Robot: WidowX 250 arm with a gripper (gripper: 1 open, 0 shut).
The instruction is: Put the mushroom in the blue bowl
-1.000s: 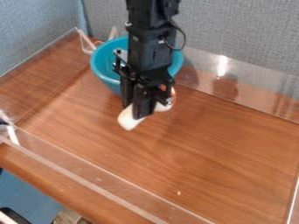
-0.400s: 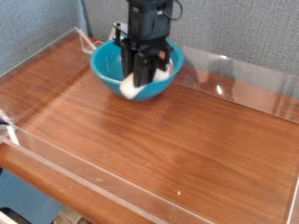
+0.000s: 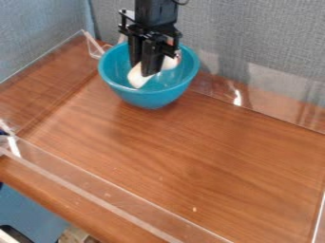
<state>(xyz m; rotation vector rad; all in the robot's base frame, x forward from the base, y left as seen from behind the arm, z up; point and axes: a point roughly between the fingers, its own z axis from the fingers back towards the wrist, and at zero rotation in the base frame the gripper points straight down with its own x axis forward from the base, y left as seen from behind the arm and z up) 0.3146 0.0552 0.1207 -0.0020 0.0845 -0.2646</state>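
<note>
**Gripper holds mushroom over the bowl**

Black robot gripper (image 3: 148,65), pointing straight down from its dark arm, hangs directly above the round, glossy teal-blue plastic bowl (image 3: 176,90) at the far side of the table. Its two fingers are clamped on the small toy mushroom (image 3: 140,75), whose cream-white body shows between and just below the fingertips, inside the outline of the bowl's opening. Whether the mushroom touches the bowl's inner surface cannot be told. The bowl stands upright on the brown wood-grain tabletop (image 3: 178,161), close to the back edge, where a grey-blue wall (image 3: 254,28) rises behind it. A low clear plastic barrier (image 3: 273,85) runs around the table's rim.
</note>
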